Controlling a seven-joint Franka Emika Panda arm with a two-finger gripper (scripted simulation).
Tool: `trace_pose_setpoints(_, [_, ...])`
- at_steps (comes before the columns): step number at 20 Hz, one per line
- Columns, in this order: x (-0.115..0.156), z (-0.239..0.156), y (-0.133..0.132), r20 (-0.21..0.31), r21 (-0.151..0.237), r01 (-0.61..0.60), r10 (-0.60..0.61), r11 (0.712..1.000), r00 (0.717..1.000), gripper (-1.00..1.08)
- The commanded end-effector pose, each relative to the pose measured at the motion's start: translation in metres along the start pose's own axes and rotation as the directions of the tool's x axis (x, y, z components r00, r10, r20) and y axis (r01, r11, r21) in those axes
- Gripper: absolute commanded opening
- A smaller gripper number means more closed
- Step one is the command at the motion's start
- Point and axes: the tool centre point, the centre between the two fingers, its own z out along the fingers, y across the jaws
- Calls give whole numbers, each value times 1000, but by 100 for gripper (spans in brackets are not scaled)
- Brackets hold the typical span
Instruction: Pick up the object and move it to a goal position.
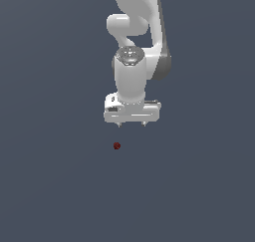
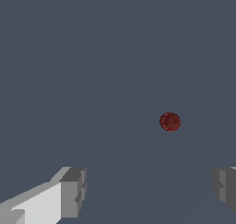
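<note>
A flat, dark grey-blue floor (image 1: 55, 186) fills the whole scene, plain and unmarked. Above it the white arm (image 1: 134, 32) comes down from the top of the exterior view, curving through a bulky elbow joint and ending in a thick wrist that points straight down.

At the end of the wrist sits the white gripper (image 1: 132, 122), its wide body level with the floor and two short fingertips poking out underneath. The fingers (image 2: 73, 191) are spread wide apart, with nothing between them; in the wrist view one grey pad shows at each lower corner of the picture and only bare floor lies in the gap.

The smallest thing here is the object (image 1: 117, 146), a tiny dark red ball with a bumpy surface, far smaller than the gripper. It lies alone on the floor, apart from the fingers. In the exterior view it is below the gripper, roughly under the fingertip on the exterior view's left. The wrist view shows the ball (image 2: 170, 121) clearly, round and speckled.
</note>
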Motion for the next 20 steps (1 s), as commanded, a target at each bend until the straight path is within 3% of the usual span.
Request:
trace_pose_setpoints(1, [0,0,0,0,0,0,0,1000,1000,100])
trace_pose_setpoints(10, [20,-28,-19,-71,-2,26,-27,1000,997,100])
trace_pose_setpoints(20, [21,-16,-11,-60,0,-31,31,1000,998,100])
